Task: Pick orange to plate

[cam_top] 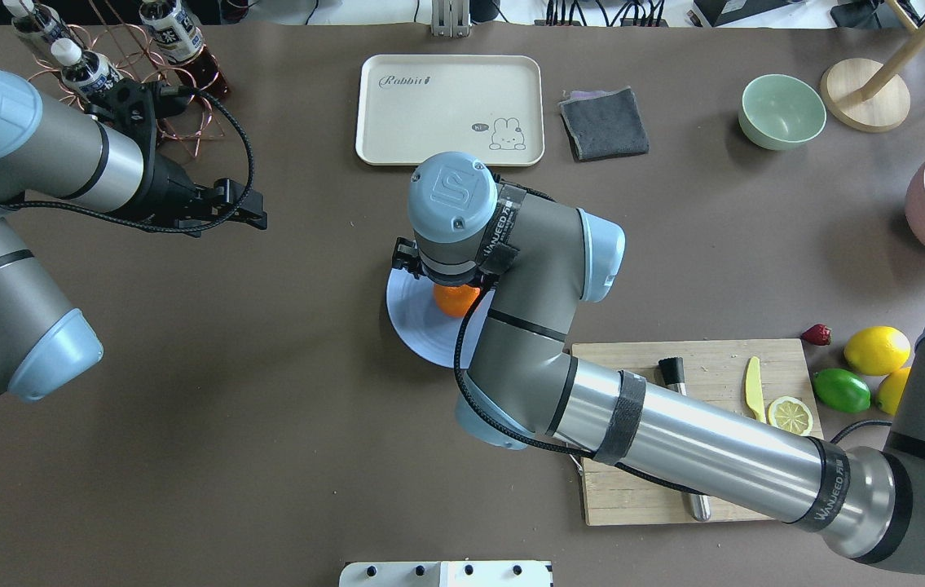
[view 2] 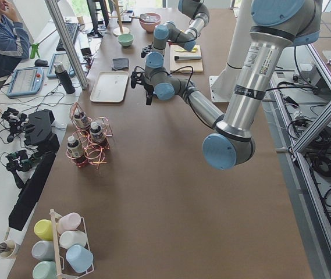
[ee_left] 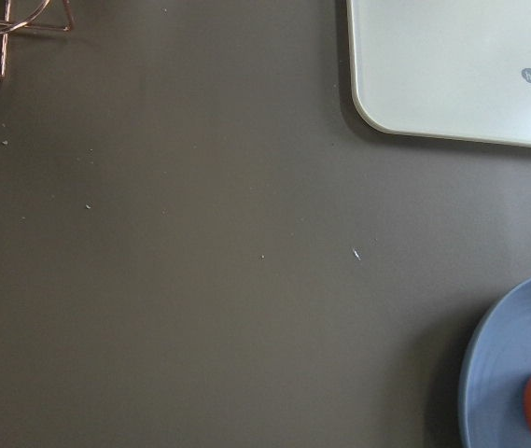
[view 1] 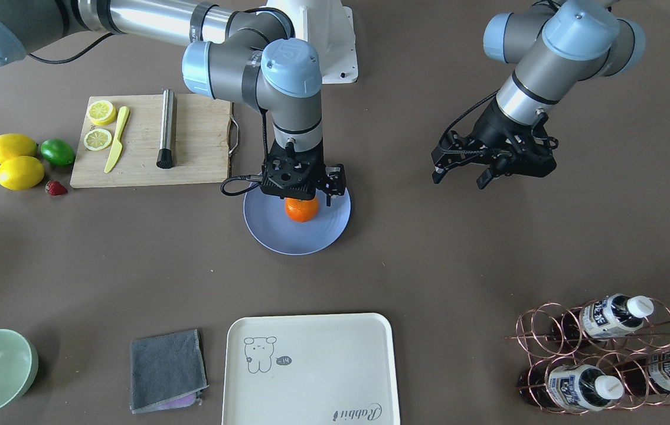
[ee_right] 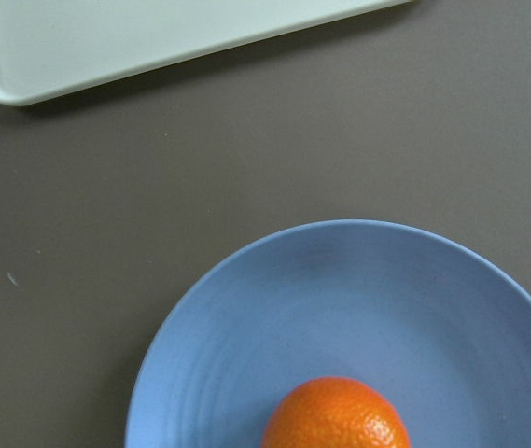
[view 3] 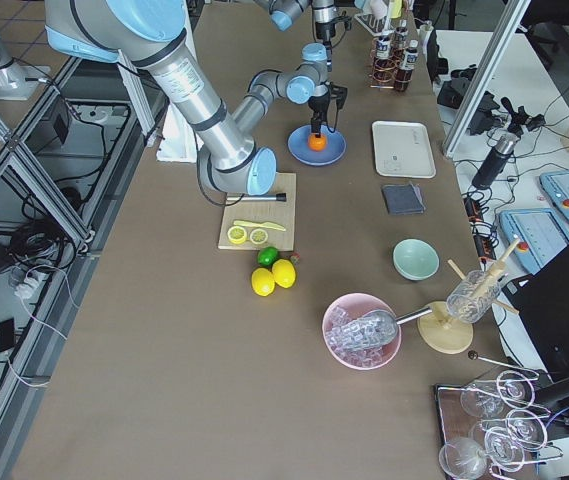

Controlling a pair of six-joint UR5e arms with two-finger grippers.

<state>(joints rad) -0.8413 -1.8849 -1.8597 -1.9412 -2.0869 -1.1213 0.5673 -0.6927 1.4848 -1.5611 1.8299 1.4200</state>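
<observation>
Orange [view 1: 302, 209] on plate [view 1: 275, 233], near tray [view 1: 234, 378]

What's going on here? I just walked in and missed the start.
The right arm's claw hangs directly over the orange, which appears to rest near the middle of the blue plate. That claw is open, not shut on the fruit. The left arm's claw is open, holds nothing, and hovers off to the side above the table.

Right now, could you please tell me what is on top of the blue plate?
The orange sits on the plate. The right claw hangs directly above it and covers the orange's top and the plate's far part, but it is open and does not grip the fruit.
</observation>
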